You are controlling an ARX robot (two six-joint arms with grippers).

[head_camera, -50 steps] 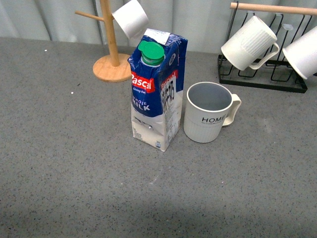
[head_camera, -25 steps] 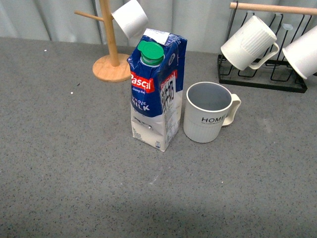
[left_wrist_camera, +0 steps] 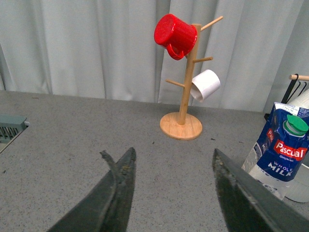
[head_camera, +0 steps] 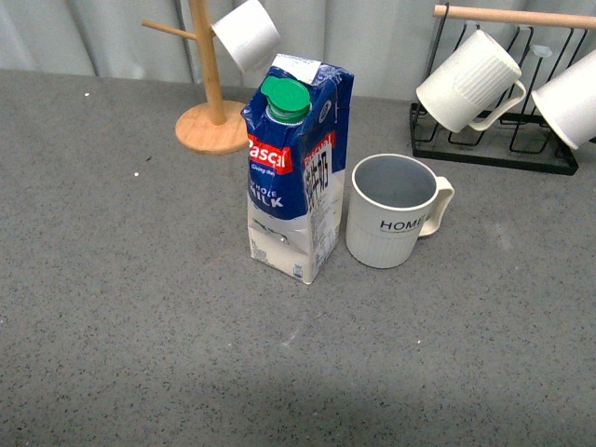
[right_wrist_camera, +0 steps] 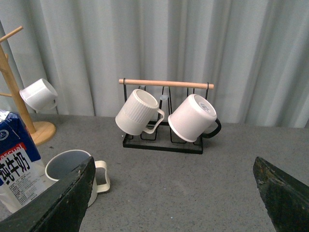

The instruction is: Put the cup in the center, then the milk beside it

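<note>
The cup (head_camera: 393,211), an off-white ribbed mug lettered "HOME" with a grey-blue inside, stands upright near the middle of the grey table, handle to the right. It also shows in the right wrist view (right_wrist_camera: 77,173). The milk (head_camera: 294,168), a blue-and-white Pascal carton with a green cap, stands upright close beside the cup on its left; it shows in the left wrist view (left_wrist_camera: 282,150) and right wrist view (right_wrist_camera: 19,169). Neither arm shows in the front view. My left gripper (left_wrist_camera: 173,157) is open and empty above bare table. My right gripper (right_wrist_camera: 174,166) is open and empty.
A wooden mug tree (head_camera: 210,102) with a small white cup (head_camera: 246,35) stands behind the milk; the left wrist view shows a red mug (left_wrist_camera: 175,35) on it. A black wire rack (head_camera: 494,140) at the back right holds two unlettered white mugs (head_camera: 467,82).
</note>
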